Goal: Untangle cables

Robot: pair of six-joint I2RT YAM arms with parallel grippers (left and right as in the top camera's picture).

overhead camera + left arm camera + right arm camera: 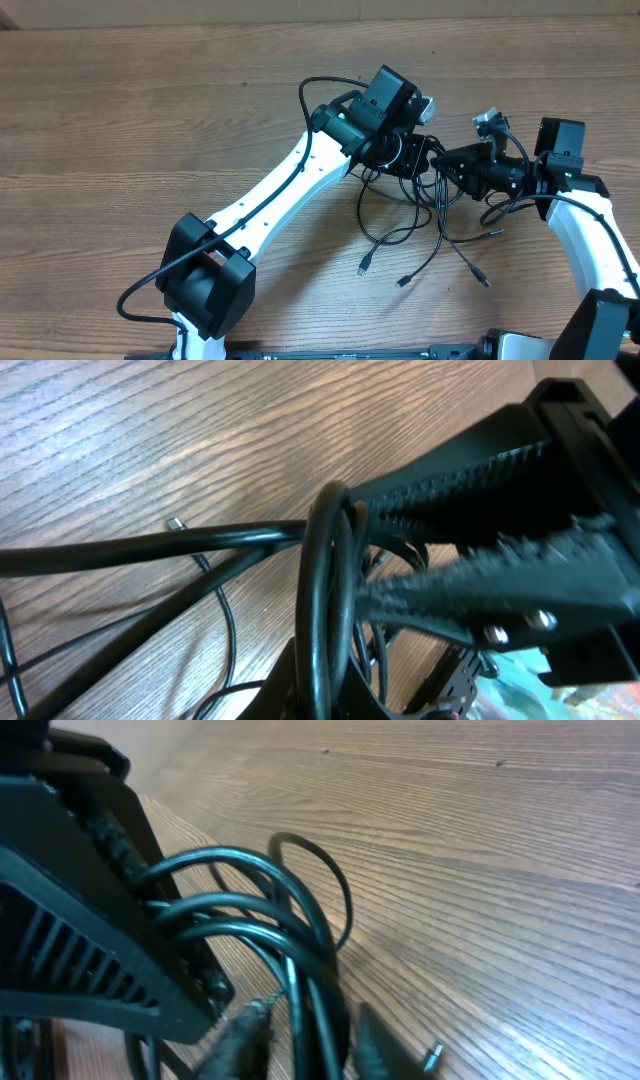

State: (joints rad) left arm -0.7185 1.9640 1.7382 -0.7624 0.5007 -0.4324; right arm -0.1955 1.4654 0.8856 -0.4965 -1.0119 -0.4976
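The cables are thin black wires bunched at mid table, with plug ends trailing toward the front. My left gripper is over the bunch. In the left wrist view the cable loops run down into its jaws, which look shut on them. My right gripper meets the bunch from the right. In the right wrist view its fingers stand apart on either side of the cable strands. A small silver plug lies on the wood beside it.
The wooden table stretches wide to the left and back. The left arm's own thick black cable arcs above its wrist. The two grippers are nearly touching over the bunch.
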